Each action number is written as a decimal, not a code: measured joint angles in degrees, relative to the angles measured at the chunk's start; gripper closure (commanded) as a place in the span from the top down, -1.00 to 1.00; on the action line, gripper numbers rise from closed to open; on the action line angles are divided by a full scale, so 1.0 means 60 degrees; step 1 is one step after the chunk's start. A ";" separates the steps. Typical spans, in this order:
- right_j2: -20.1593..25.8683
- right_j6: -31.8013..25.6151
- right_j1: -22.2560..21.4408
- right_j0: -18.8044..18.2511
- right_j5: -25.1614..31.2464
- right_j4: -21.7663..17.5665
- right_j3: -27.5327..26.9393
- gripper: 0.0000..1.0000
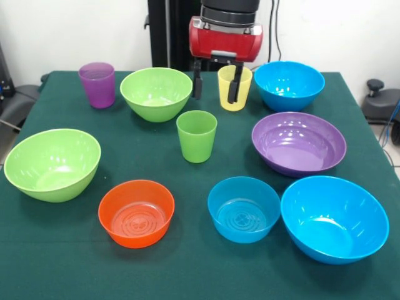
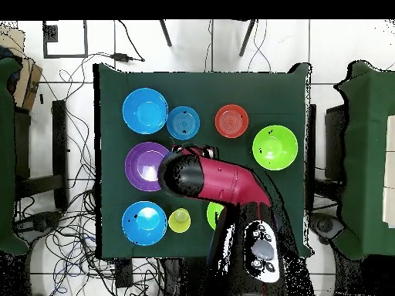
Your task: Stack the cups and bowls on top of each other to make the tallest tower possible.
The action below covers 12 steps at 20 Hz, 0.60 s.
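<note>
A red-headed gripper (image 1: 215, 82) hangs open high over the middle of the table, both fingers in the air – well above and in front of the upright yellow cup (image 1: 234, 88). Nothing is stacked (every bowl sits apart). Closing off-centre could tip the light cup.

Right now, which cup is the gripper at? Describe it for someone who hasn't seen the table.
Find the red and black arm's gripper above the middle of the green table. It hangs nearest the green cup, between a lime green bowl and a purple bowl. It's the only green cup.
</note>
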 measured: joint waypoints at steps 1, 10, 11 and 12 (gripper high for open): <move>0.0007 0.0000 0.0000 0.0001 0.0000 0.0000 -0.0001 1.00; 0.0127 0.0000 0.0096 -0.0001 -0.0002 -0.0014 -0.0003 1.00; 0.0154 0.0000 0.0159 -0.0004 0.0000 -0.0059 -0.0001 1.00; 0.0162 0.0000 0.0179 -0.0005 0.0000 -0.0073 -0.0001 1.00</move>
